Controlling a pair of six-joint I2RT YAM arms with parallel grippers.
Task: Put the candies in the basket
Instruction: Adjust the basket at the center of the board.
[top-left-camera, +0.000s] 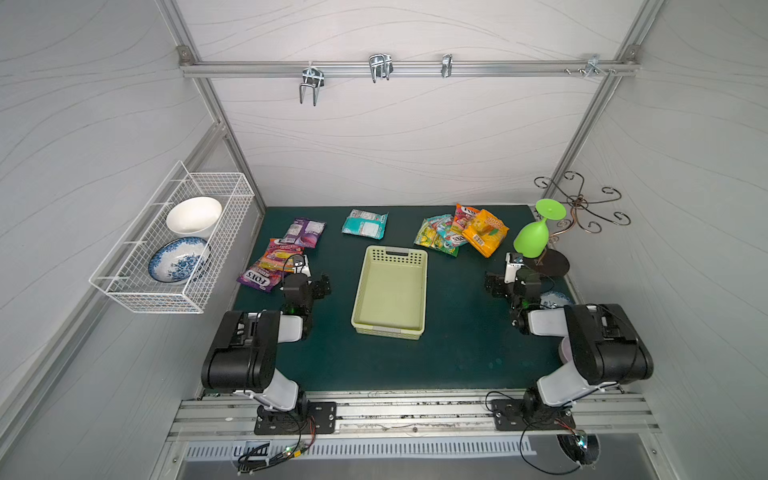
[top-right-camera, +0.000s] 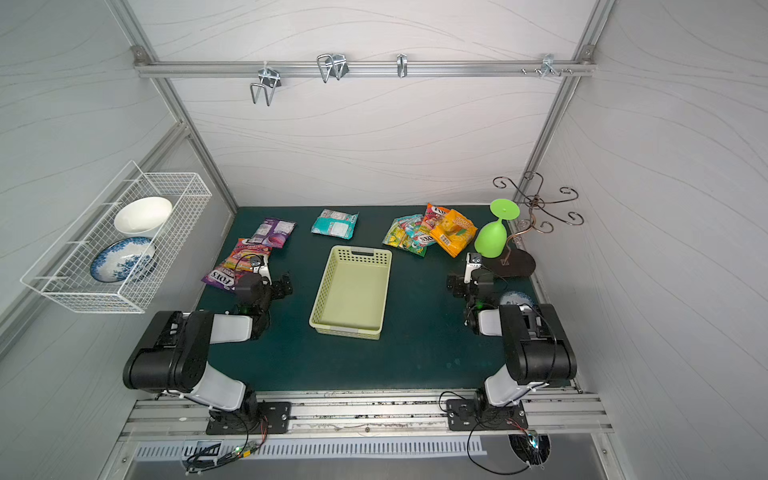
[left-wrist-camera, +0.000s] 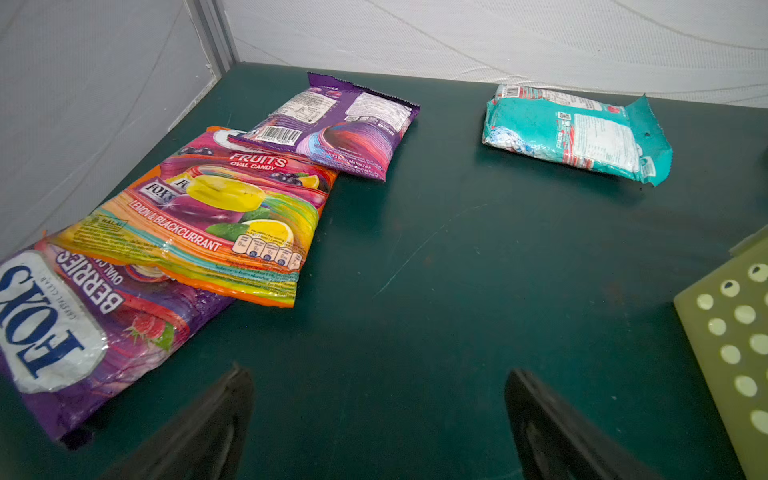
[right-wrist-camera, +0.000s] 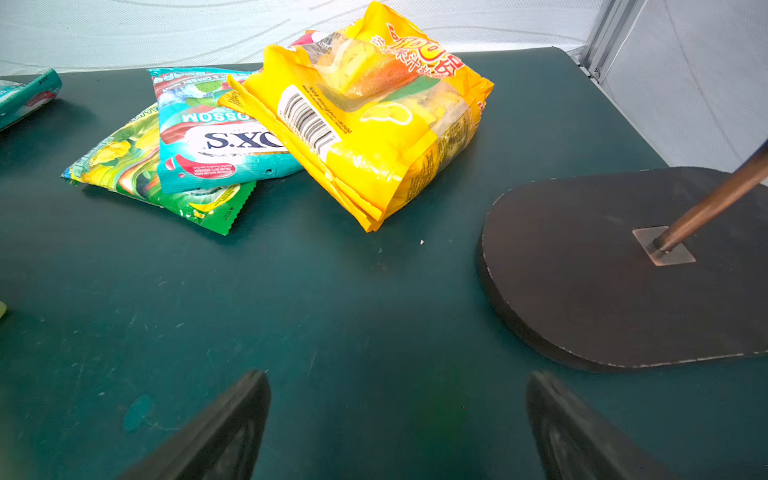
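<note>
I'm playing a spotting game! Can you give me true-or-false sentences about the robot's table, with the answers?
1. The pale green basket is empty. True.
2. One claw is holding a candy bag. False: the left claw and the right claw are both open and hold nothing.
3. The green glass is upside down. True.
4. Two bowls sit in the pale green basket. False: the white bowl and the blue bowl sit in the wire basket on the wall.
5. The orange bag lies on other candy bags. True.
</note>
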